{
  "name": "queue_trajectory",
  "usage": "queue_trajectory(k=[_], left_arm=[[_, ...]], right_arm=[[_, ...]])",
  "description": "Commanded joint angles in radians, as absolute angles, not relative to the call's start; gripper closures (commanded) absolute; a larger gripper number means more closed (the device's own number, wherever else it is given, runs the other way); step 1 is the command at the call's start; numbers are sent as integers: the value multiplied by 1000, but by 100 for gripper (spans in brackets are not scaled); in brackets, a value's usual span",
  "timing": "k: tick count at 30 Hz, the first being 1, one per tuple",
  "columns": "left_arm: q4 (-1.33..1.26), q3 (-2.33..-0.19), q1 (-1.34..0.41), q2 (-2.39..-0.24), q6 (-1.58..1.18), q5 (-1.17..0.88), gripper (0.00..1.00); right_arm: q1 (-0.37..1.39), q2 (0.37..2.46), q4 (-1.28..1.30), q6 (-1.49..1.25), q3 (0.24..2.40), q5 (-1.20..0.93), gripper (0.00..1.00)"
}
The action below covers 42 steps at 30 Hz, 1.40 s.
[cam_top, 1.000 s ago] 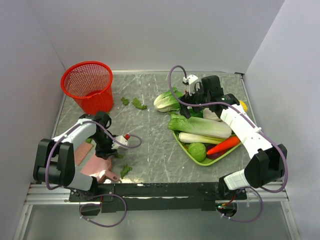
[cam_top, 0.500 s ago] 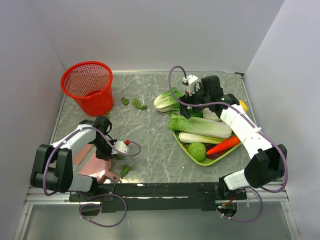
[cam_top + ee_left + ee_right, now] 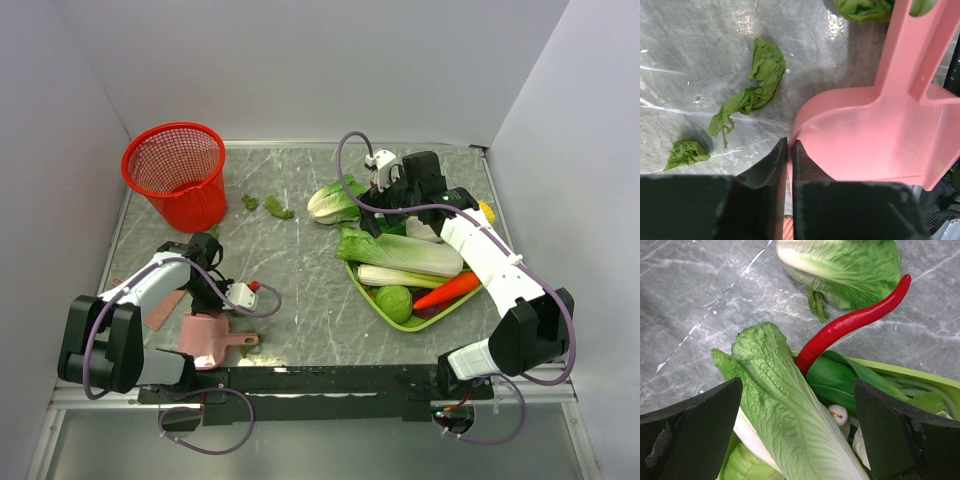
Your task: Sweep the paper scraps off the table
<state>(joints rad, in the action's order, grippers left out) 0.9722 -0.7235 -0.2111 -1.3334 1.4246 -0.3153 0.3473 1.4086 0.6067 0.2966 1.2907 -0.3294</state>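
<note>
Red at far left: the red mesh plastic basket (image 3: 175, 172) stands on the grey-green marble-patterned table (image 3: 300, 270), at eleven o'clock from my bases. I cannot tell what lies in it. At its six o'clock my left gripper (image 3: 207, 303) meets the pink plastic dustpan (image 3: 205, 340), whose handle points to three o'clock. Overhead, my arm hides the grip. My left wrist camera shows it: the fingers (image 3: 772, 162) stand almost together, pinched on the pan's thin rim. That view also finds dark green wrinkly paper scraps (image 3: 757, 85) on the marble at the pan's ten o'clock, a small crumpled one (image 3: 686, 152) farther left and another (image 3: 860, 7) beside the handle. Overhead shows two more (image 3: 278, 210) well apart from the pan, at the basket's four o'clock.

Right of centre a loose pale green toy cabbage (image 3: 335, 200) lies on the table. At its three o'clock my right gripper (image 3: 383, 212) hovers, fingers spread wide, gripping nothing. Its wrist camera looks down on a long pale green leafy cabbage (image 3: 785, 415) in the lime green plastic tray (image 3: 920, 372). With it are a dark green leaf vegetable (image 3: 830, 377), a small white piece (image 3: 837, 415) and a red toy chilli (image 3: 855, 322) arching out over the marble. Only overhead shows the tray's orange carrot (image 3: 448, 290).
</note>
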Motion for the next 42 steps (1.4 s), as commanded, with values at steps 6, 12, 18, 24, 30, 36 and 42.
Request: queue_trajectory(k=[6,12,18,24,30,36,42], left_arm=[[1198,-788,-215,-1243,1500,-391,99],[1293,-885,-216,-1134,1546,-417,99],[1278,-1152,-241,-1259,1477,-474,99],[1197,-1337,-328,-1442,1436,-476,99],[1123,-1434,-452,-1601,1465,-443,99],[1134,-1601,-554,-1807,1512,-410,99],[1083,-1657,-601,-1914,1520,-434,99]], right_arm=[[354,1402,592,293,1309,-328,0],[356,1408,581,284,1301,-339,0],[353,1430,577,264,1322,-351,0],[354,1427,583,265,1336,-345,0],[341,1394,566,241,1298,-292,0],[235,1379,575,153,1276,-342,0],[152,1348,581,133,1240,-360,0]])
